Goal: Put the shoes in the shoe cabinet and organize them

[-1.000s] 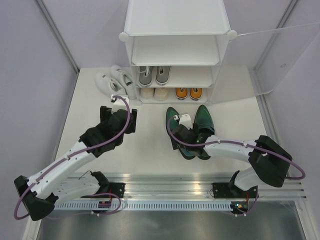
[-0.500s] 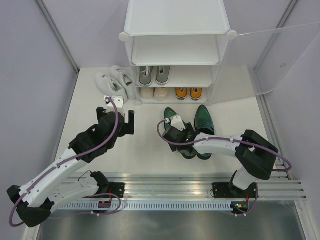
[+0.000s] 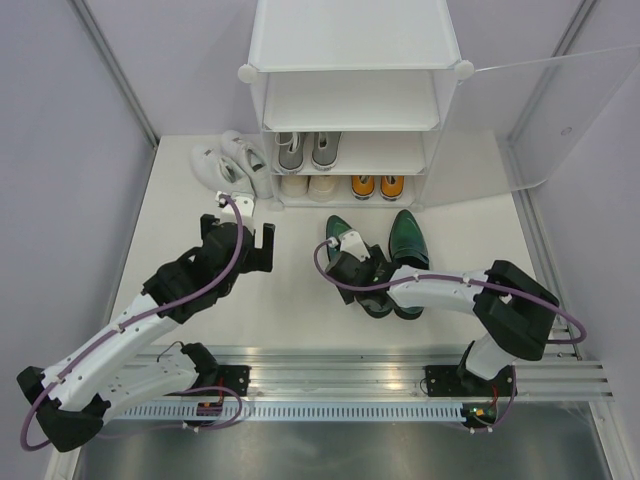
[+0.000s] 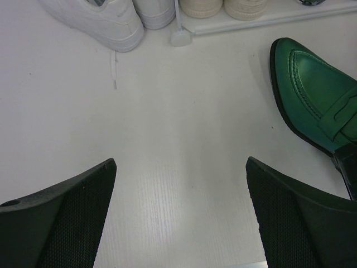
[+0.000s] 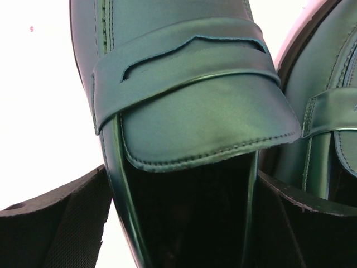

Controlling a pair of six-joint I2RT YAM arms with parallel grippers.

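White table [image 3: 300, 310], centre frame below the shoe cabinet [image 3: 350, 35]: right gripper [image 5: 179, 176] straddles one green shoe [image 5: 184, 100], jaws wide, nothing gripped; left gripper [image 4: 181, 215] spread, empty; closing risks pinching the neighbouring shoe [image 5: 329, 128] alongside.

A white tabletop [image 3: 290, 300] is seen at the centre of the top view. At 6 o'clock it is bordered by a slotted aluminium rail [image 3: 340, 368]. Pale lilac walls [image 3: 50, 150] are set at 9 and 3 o'clock, edged by grey metal posts [image 3: 115, 70].
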